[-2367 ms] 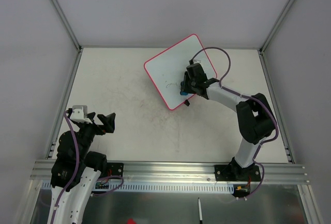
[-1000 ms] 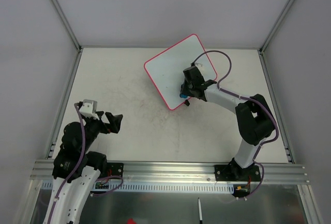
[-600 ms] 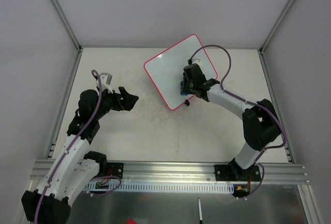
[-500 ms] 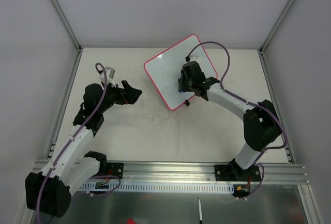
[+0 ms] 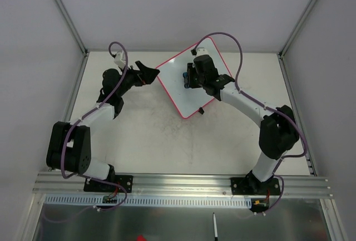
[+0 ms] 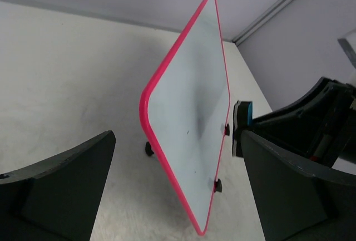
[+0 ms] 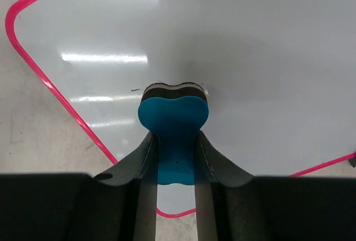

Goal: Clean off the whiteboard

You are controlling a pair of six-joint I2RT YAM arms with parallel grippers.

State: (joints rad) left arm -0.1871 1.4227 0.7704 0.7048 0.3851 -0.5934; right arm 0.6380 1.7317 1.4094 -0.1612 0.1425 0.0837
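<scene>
The whiteboard (image 5: 208,88), white with a pink-red rim, lies turned at an angle at the table's back centre. My right gripper (image 5: 188,77) is shut on the blue bone-shaped eraser (image 5: 184,75) and presses its dark felt face on the board a little left of the middle. In the right wrist view the eraser (image 7: 173,119) sits between my fingers (image 7: 146,157) on the board (image 7: 256,52), with a tiny dark mark (image 7: 136,89) beside it. My left gripper (image 5: 147,73) is open and empty at the board's left corner. In the left wrist view the board (image 6: 192,102) lies between its wide-open jaws.
Small black clips (image 6: 217,185) stick out from the board's rim. The right arm's purple cable (image 5: 236,57) loops over the board's far corner. Metal frame posts (image 5: 67,15) and grey walls close in the table's back and sides.
My left arm has swung from the near left up to the board's left corner, still open. My right gripper has slid the eraser up and left across the board.
</scene>
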